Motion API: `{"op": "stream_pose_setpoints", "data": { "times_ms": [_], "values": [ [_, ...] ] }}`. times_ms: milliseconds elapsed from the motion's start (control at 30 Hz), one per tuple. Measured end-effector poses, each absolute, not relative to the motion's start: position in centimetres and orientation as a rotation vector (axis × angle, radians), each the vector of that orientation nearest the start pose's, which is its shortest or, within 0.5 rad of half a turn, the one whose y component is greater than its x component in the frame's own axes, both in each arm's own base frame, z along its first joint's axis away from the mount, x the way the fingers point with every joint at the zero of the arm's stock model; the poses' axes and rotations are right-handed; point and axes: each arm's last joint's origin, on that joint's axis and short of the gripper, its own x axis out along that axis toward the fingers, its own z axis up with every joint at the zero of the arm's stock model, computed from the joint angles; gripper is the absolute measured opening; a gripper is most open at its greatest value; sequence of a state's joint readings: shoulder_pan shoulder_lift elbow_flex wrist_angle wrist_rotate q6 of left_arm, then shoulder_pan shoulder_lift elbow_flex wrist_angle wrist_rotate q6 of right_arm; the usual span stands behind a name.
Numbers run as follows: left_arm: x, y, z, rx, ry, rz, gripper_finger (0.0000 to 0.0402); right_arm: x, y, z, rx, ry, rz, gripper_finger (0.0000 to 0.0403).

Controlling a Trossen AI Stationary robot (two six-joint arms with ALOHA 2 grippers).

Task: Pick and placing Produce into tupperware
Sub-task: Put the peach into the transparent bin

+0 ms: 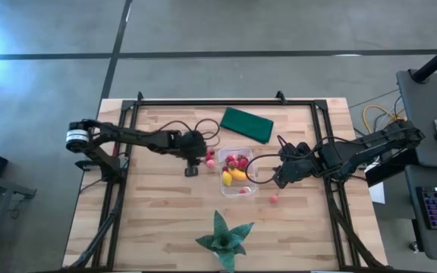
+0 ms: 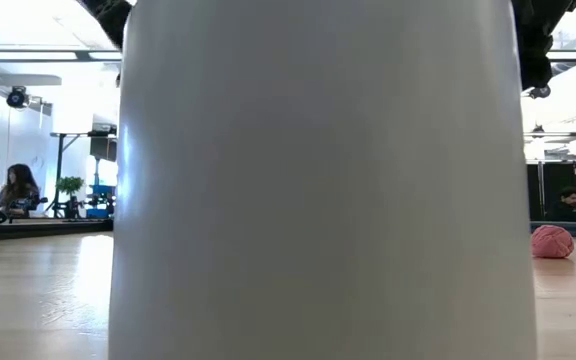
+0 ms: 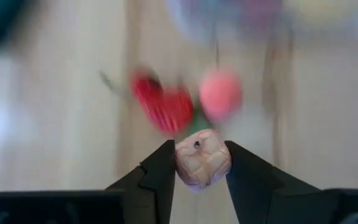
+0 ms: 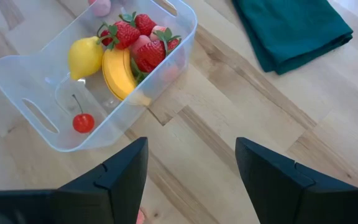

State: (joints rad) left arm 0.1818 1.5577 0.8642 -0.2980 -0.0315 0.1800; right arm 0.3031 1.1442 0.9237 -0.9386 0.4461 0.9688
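The clear tupperware (image 1: pixel 238 171) stands mid-table and holds a lemon (image 4: pixel 84 56), a banana (image 4: pixel 117 73), strawberries (image 4: pixel 148 53) and a cherry (image 4: pixel 83 122). My left gripper (image 1: pixel 196 161), just left of the tub, is shut on a pale pink bumpy fruit piece (image 3: pixel 202 163). Below it on the table lie a red strawberry (image 3: pixel 163 107) and a pink ball (image 3: pixel 220 93), both blurred. My right gripper (image 4: pixel 191 146) hovers open to the right of the tub with nothing between its fingers. Another pink piece (image 1: pixel 274 199) lies on the table near it. My left gripper pinches the pale pink piece by its two opposite sides (image 3: pixel 180 163) between its two fingers. The fingers slant down from the table's left. The piece is lifted clear of the table.
A folded dark green cloth (image 1: pixel 246 124) lies behind the tub. A green star-shaped leafy object (image 1: pixel 222 236) stands near the front edge. In the low view a tall pale object (image 2: pixel 318 180) fills most of the picture; a pink ball (image 2: pixel 553 241) shows beside it.
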Motion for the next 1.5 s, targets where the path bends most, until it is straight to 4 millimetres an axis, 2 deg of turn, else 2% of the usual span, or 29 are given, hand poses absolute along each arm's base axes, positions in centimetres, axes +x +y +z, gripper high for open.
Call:
{"op": "stream_pose_setpoints", "data": {
  "times_ms": [200, 333, 433, 567, 733, 1000, 1167, 1300, 1500],
  "values": [
    [31.6, 5.9, 22.9, 0.192, 0.793, 0.095, 0.0106, 19.5, 4.8, 26.2, 0.452, 0.905, -0.610, 0.0233],
    [33.6, 5.9, 25.4, 0.246, 0.630, -0.035, 0.0106, 19.5, 4.9, 26.2, 0.476, 0.933, -0.579, 0.0233],
    [35.0, 5.6, 25.2, 0.215, 0.614, -0.128, 0.0106, 19.5, 5.0, 26.1, 0.492, 0.953, -0.557, 0.0233],
    [36.8, 5.1, 24.2, 0.186, 0.640, -0.152, 0.0109, 19.5, 5.0, 26.1, 0.485, 0.955, -0.553, 0.0233],
    [38.0, 4.2, 23.0, 0.070, 0.680, -0.113, 0.0149, 19.5, 5.0, 26.1, 0.490, 0.955, -0.555, 0.0233],
    [37.4, 3.5, 23.5, -0.080, 0.705, -0.070, 0.0239, 19.3, 5.6, 26.0, 0.508, 1.028, -0.455, 0.0233],
    [35.8, 3.3, 25.0, -0.187, 0.749, -0.026, 0.0255, 18.7, 7.7, 25.2, 0.314, 1.076, -0.330, 0.0233],
    [34.4, 2.9, 25.4, -0.272, 0.814, 0.038, 0.0256, 18.1, 9.6, 23.2, 0.155, 1.103, -0.285, 0.0232],
    [32.5, 2.3, 25.0, -0.358, 0.887, 0.122, 0.0257, 18.5, 11.2, 18.9, 0.155, 1.142, -0.197, 0.0232]
  ]
}}
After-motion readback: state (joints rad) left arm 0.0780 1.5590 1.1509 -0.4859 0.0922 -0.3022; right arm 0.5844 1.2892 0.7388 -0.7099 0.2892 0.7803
